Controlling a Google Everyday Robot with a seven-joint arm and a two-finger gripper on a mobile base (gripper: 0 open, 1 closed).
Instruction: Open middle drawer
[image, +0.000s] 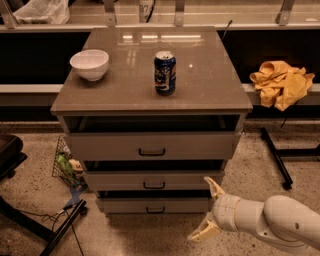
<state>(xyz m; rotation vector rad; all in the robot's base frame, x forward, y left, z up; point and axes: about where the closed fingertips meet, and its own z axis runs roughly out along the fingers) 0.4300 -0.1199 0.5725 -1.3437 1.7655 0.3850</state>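
1. Near the counter's left edge I see a white bowl (89, 64); a soda can (165, 72) stands upright mid-top, both clear of my work.
2. Below the front edge, the middle drawer (115, 181) sits between two others, black handle (154, 185) facing me, not yet pulled out.
3. Off the front-right corner, low, my gripper (199, 209) hovers apart from it, jaws spread wide, I judge to take that handle.

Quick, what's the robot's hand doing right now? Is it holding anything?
Gripper: open, holding nothing, low in front of the cabinet's right side, not touching the middle drawer.
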